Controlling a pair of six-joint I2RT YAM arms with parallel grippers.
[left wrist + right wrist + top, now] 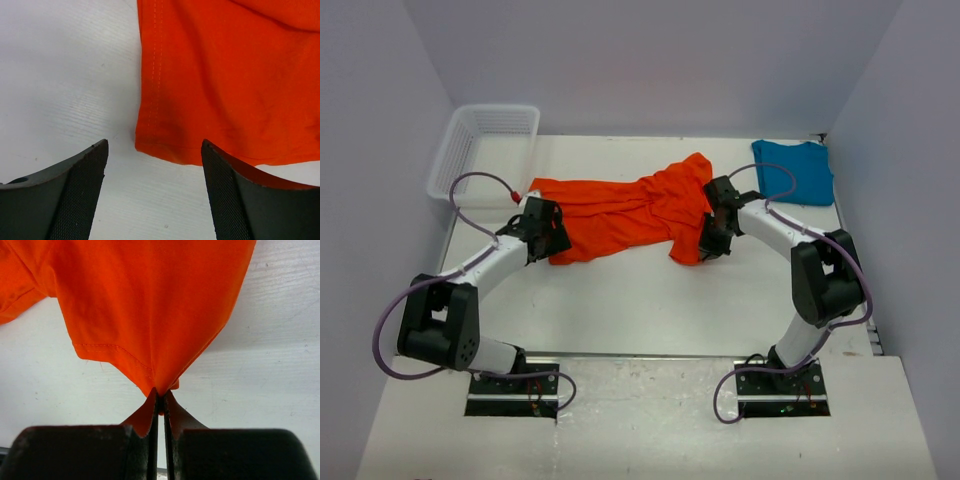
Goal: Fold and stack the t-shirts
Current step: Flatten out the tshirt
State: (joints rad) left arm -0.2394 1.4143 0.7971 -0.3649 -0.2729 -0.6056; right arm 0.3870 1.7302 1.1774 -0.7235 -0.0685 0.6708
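Status: early, nothing stacked yet. The orange shirt (620,215) lies stretched sideways across the middle of the counter (650,310), rumpled and bunched toward its right end, with no clean fold I can see. The right tool (160,399) is clamped shut on a pinch of the shirt's edge at that right end; the wrist view shows cloth tenting up from the closed jaws and a stitched hem just beside them. The left tool (154,148) is open and holds nothing. Its jaws are down near the counter on either side of the shirt's near left corner. One finger is over bare counter, and the other is at or over the cloth edge; I can't tell if it touches. My read: this is the grab-both-ends step, before a stretch or first fold. The teal shirt (793,170) sits at the far right corner, well apart from the orange one, as a compact flat patch, and from above I can't tell whether it counts as folded. The white basket (485,145) is at the far left, not involved. Left to do: left-hand grip, flatten, fold orange, sort out teal if needed, then stack one on the other.
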